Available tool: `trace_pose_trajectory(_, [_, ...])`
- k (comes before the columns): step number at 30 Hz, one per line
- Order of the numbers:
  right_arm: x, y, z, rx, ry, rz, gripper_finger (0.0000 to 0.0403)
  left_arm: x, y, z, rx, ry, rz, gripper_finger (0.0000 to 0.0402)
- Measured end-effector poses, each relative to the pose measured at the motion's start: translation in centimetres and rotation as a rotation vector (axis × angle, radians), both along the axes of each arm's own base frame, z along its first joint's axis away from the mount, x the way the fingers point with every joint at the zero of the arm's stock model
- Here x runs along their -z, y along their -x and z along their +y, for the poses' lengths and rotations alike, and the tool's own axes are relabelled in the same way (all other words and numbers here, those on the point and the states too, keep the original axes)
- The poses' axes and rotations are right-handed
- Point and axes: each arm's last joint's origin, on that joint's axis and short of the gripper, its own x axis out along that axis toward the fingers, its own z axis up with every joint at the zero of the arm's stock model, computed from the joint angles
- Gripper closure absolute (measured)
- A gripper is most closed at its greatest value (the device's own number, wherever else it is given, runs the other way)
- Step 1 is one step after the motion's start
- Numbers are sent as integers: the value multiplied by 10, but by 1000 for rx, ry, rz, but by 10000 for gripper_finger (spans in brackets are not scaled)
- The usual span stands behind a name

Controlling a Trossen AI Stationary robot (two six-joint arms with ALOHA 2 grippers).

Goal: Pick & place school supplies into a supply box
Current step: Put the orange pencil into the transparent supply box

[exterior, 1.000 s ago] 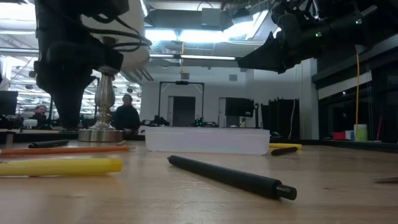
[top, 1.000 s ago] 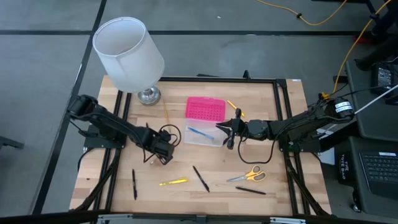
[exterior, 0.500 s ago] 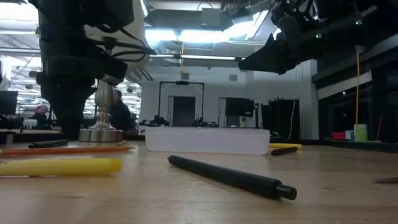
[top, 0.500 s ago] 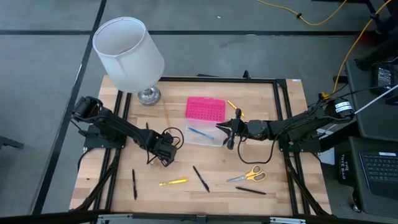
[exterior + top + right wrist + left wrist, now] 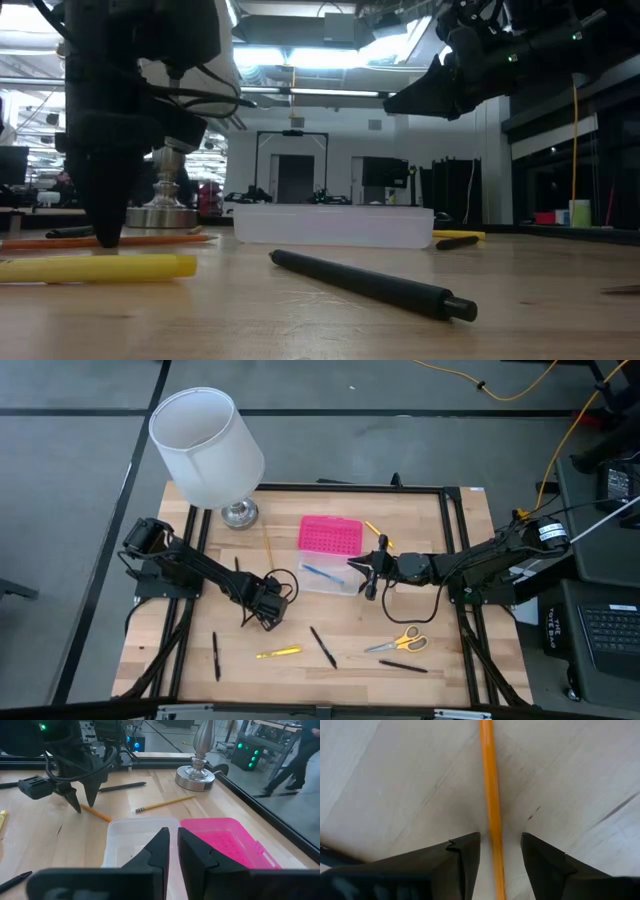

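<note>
An orange pencil (image 5: 491, 810) lies flat on the wooden table. My left gripper (image 5: 263, 612) points down over it, open. Its two fingers (image 5: 465, 855) stand on either side of the pencil, with their tips close to the table (image 5: 82, 800). They do not touch the pencil. The supply box lies open, with its pink lid (image 5: 330, 535) on the far side and its clear base (image 5: 325, 580) on the near side. A blue pen (image 5: 320, 573) lies in the base. My right gripper (image 5: 173, 840) hovers above the box's right end with a narrow gap between its fingers and nothing in them.
A yellow pen (image 5: 278, 653), three black pens (image 5: 323, 647) (image 5: 215, 656) and yellow-handled scissors (image 5: 397, 642) lie near the front edge. A wood-coloured pencil (image 5: 165, 803) lies near the lamp base (image 5: 238, 513). The white lampshade (image 5: 207, 445) overhangs the far left corner.
My left gripper has sunk toward the table, drifting slightly toward the near right. Its open fingers now stand low on either side of the orange pencil. The pencil and my right gripper have stayed where they were.
</note>
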Motion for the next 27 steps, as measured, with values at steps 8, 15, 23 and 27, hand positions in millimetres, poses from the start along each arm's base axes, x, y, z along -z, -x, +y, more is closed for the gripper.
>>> trace_pose_trajectory(8, [0,0,0,0,0,0,359,0,0,0,22,13,6,263])
trace_pose_trajectory(15, [0,0,0,0,0,0,359,1,0,0,15,0,2,264])
trace_pose_trajectory(23, [0,0,0,0,0,0,359,1,-1,0,38,-6,-3,310])
trace_pose_trajectory(27, [0,0,0,0,0,0,359,1,-1,0,47,-4,-1,341])
